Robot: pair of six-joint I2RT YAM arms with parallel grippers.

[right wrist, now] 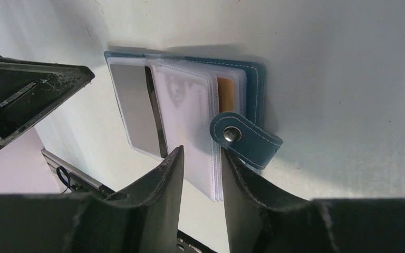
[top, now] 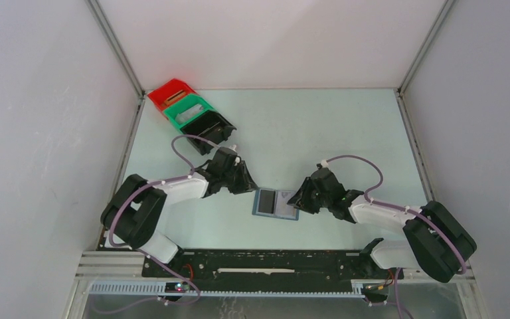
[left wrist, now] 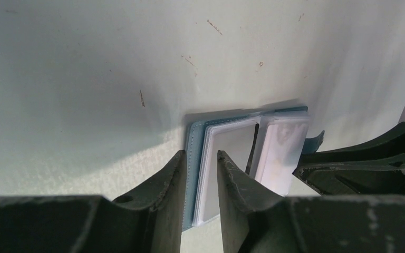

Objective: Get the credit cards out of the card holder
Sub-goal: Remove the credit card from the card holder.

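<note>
The blue card holder lies open and flat on the table between my two grippers. A silvery grey credit card sits in a clear sleeve, with a dark card's edge beside it and a tan card under the right sleeves. My left gripper is at the holder's left edge, jaws partly open, straddling the blue cover's edge and the sleeves. My right gripper is at the right edge, jaws partly open over the clear sleeves, beside the stud strap. Neither clamps anything.
Red, green and black bins stand in a row at the back left. Grey walls enclose the table on three sides. The arms' base rail runs along the near edge.
</note>
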